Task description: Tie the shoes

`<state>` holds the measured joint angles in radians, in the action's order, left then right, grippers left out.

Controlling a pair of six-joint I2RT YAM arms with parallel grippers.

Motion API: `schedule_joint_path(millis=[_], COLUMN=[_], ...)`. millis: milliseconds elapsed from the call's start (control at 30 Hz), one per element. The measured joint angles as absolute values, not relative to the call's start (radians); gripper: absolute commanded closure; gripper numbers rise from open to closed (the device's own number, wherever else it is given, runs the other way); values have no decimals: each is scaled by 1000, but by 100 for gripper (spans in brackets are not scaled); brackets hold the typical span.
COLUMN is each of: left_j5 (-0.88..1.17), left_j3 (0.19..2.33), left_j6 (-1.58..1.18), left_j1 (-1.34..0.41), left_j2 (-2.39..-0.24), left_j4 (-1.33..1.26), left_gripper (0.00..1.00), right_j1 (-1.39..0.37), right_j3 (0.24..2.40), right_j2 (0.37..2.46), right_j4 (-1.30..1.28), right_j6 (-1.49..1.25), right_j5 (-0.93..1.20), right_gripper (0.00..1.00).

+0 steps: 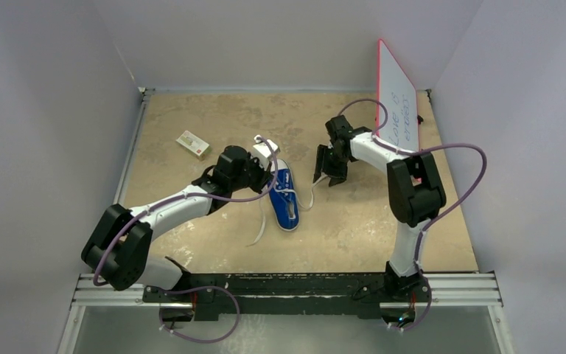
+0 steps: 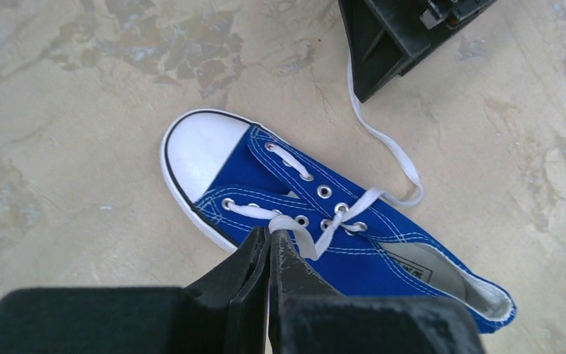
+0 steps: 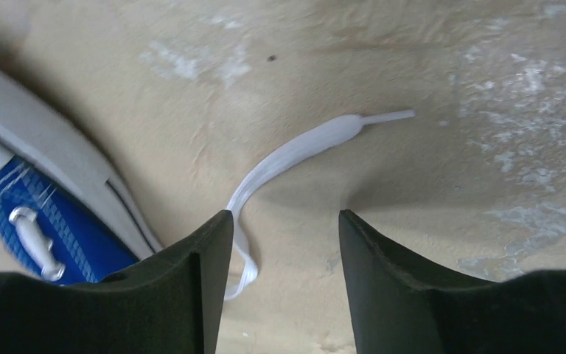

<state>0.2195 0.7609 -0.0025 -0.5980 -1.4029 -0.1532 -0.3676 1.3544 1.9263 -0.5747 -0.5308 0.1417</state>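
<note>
Blue canvas sneaker (image 1: 284, 199) lies near the middle of the tan table (image 1: 368, 236) in the top view, with bare surface around it and the most open room to its lower right. Grey walls close the left, far and right edges. My left claw (image 2: 270, 234) sits over the shoe, its fingers pressed together on a white lace (image 2: 295, 230) by the eyelets. My right claw (image 3: 284, 243) hangs just right of the shoe, fingers apart, with the other lace end (image 3: 302, 144) lying loose on the table beneath them. A small box (image 1: 192, 144) lies upper left, well apart. A white board (image 1: 396, 99) stands at the upper right edge.
</note>
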Motion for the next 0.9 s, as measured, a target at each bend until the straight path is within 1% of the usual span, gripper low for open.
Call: schedule_joint_path(millis=[33,67,367,400,467,500,533,567,633,667,700,733,767,833,900], left_j5=[212,206,207,210,216,220,222,224,224,224,223,223,223,221,218], left_j3=[760,759,742,741,738,736,730,722,701,687,675,665,656,656,657], left_j6=[13,27,126,132,139,140,139,137,126,120,115,112,111,109,112], left_j1=[-598,-598,-598,-598,-598,-598,-598,-598,-598,-598,-598,-598,-598,-598,-598], left_j2=[-1405,-1407,-1438,-1442,-1448,-1448,-1448,-1448,-1448,-1448,-1448,-1448,-1448,-1449,-1454], left_j4=[-162,-174,-257,-260,-266,-269,-279,-294,-323,-339,-352,-361,-377,-386,-402], left_gripper=[100,100,100,100,100,100,100,100,100,100,100,100,100,100,100], right_j1=[-368,-368,-380,-381,-384,-385,-385,-385,-385,-385,-385,-385,-385,-385,-385], right_j3=[1356,1357,1358,1358,1363,1369,1378,1385,1397,1399,1399,1399,1399,1402,1409], right_j2=[1940,1952,1962,1962,1966,1971,1977,1983,1993,1995,1995,1995,1995,1995,1995], right_j4=[-575,-575,-575,-575,-576,-579,-582,-584,-583,-582,-579,-577,-574,-572,-572], right_j6=[-558,-584,-728,-736,-753,-759,-768,-770,-782,-785,-787,-786,-782,-769,-750], right_j5=[131,113,-7,-14,-35,-43,-55,-60,-71,-72,-73,-73,-73,-70,-74], right_gripper=[48,49,56,58,66,72,82,88,97,98,96,92,88,75,65])
